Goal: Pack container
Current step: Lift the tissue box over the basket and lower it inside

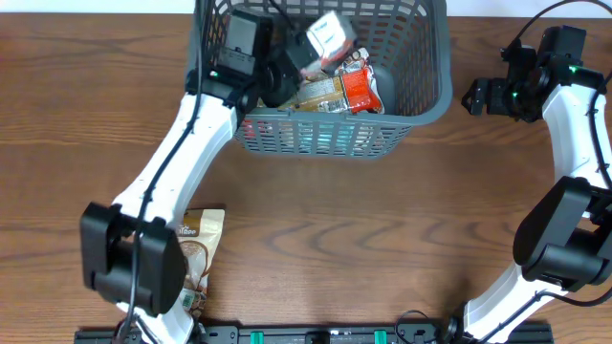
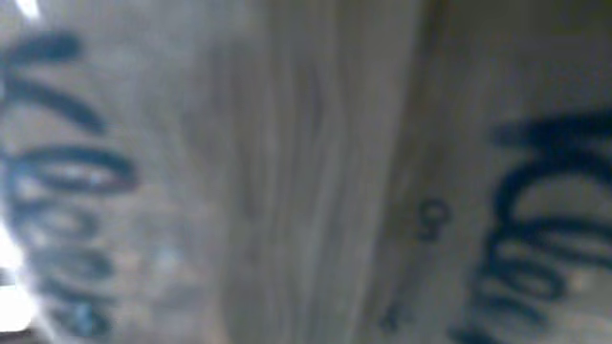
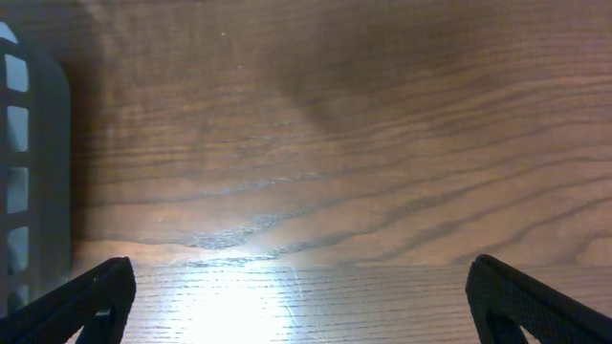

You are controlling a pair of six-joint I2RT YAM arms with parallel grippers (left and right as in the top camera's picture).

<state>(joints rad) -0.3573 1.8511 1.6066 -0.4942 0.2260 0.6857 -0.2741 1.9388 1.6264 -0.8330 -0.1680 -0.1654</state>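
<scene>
The container [image 1: 421, 105] is a dark grey lattice basket at the back middle of the table, and several packets lie in it. Among them are a red one [image 1: 358, 88] and a white one [image 1: 330, 36]. My left gripper [image 1: 285, 75] reaches into its left side. The left wrist view is filled by a blurred pack of Kleenex tissues with dark script, pressed close and hiding the fingers. My right gripper [image 1: 475, 96] hangs open over bare wood to the right of the basket. Its fingertips [image 3: 96, 296] stand wide apart, and the basket wall [image 3: 24, 143] shows at the left.
A beige snack packet [image 1: 203, 241] lies on the table at the front left, beside the left arm's base. A black rail [image 1: 316, 334] runs along the front edge.
</scene>
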